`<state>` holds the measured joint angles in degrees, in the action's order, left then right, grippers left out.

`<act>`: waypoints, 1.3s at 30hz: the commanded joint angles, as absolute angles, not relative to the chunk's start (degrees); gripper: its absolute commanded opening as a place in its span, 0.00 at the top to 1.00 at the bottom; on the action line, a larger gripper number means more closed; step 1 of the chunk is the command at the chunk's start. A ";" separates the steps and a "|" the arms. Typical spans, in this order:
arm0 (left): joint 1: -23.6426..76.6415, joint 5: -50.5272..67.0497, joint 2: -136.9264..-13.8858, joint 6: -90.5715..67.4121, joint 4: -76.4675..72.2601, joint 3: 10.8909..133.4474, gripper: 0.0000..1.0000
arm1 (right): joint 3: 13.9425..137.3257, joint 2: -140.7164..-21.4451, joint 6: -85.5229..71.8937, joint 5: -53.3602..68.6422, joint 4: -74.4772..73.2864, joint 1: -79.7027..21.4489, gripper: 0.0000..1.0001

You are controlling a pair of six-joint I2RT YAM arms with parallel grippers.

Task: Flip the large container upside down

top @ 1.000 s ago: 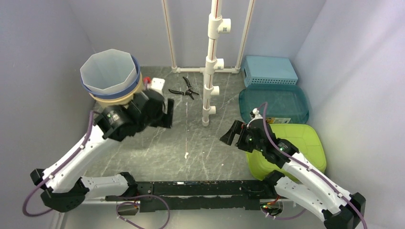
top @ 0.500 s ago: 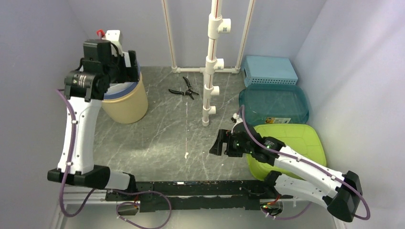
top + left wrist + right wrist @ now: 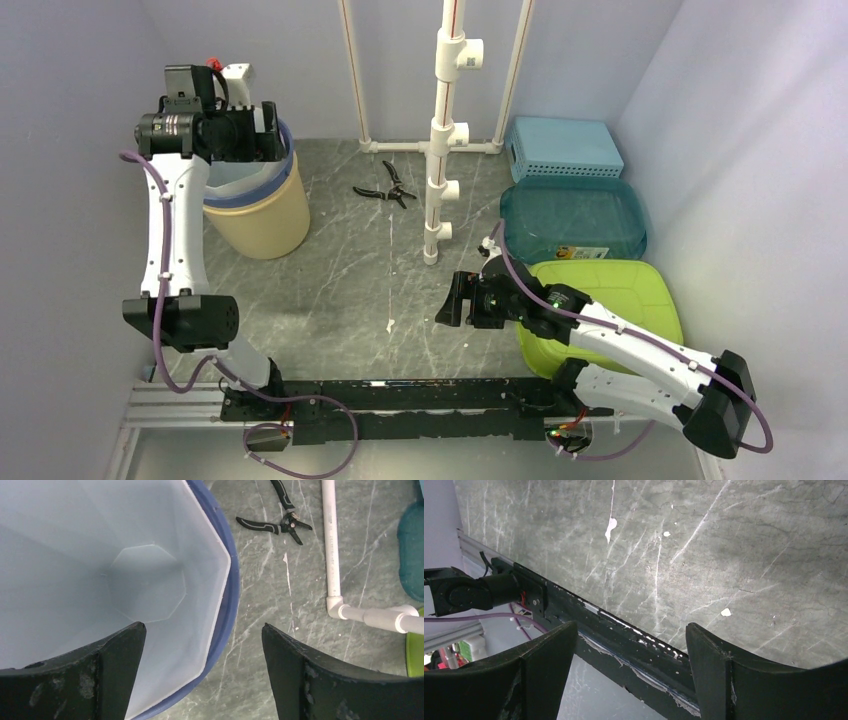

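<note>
Rim of container (image 3: 265,215) being straddled from above by left gripper (image 3: 202,635).
The container is being left upright, mouth up, at far left of table (image 3: 350,270); left gripper is being held spread over the rim, right gripper (image 3: 455,300) spread too, well apart.

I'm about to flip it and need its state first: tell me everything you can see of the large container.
The large container is a tan, plastic-looking bucket with a blue rim and a pale, faceted liner inside, whose bottom looks empty. It stands upright, mouth up, at the far left of the table. The left gripper hovers open over its rim, with one of the fingers above the mouth and the other outside it. Whether they touch it cannot be told.
</note>
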<state>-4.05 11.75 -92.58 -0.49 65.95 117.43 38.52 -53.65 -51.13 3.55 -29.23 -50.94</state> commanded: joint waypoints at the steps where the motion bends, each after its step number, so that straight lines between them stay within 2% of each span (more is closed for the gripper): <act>1: -4.73 17.45 -93.31 3.18 67.31 119.59 0.12 | 40.23 -53.61 -50.69 3.60 -28.49 -51.23 0.17; 12: -4.97 16.73 -96.30 5.18 68.26 119.83 0.35 | 39.75 -53.97 -51.04 3.78 -28.64 -51.24 0.17; 15: -4.97 16.72 -97.34 5.80 68.76 120.12 0.38 | 39.70 -53.47 -51.29 3.55 -29.14 -51.24 0.17; 22: -4.98 16.91 -99.02 5.93 69.22 120.51 0.53 | 38.77 -52.12 -52.09 3.09 -29.38 -51.24 0.17; 26: -4.97 17.43 -98.49 6.29 69.27 119.95 0.64 | 38.76 -52.20 -52.16 2.91 -29.63 -51.23 0.17; 34: -4.94 22.15 -96.62 6.87 71.94 120.45 0.97 | 39.00 -52.80 -52.38 3.07 -29.28 -51.23 0.17; 39: -4.92 28.03 -95.07 6.54 75.08 120.32 0.97 | 39.30 -52.37 -52.47 2.61 -29.71 -51.22 0.17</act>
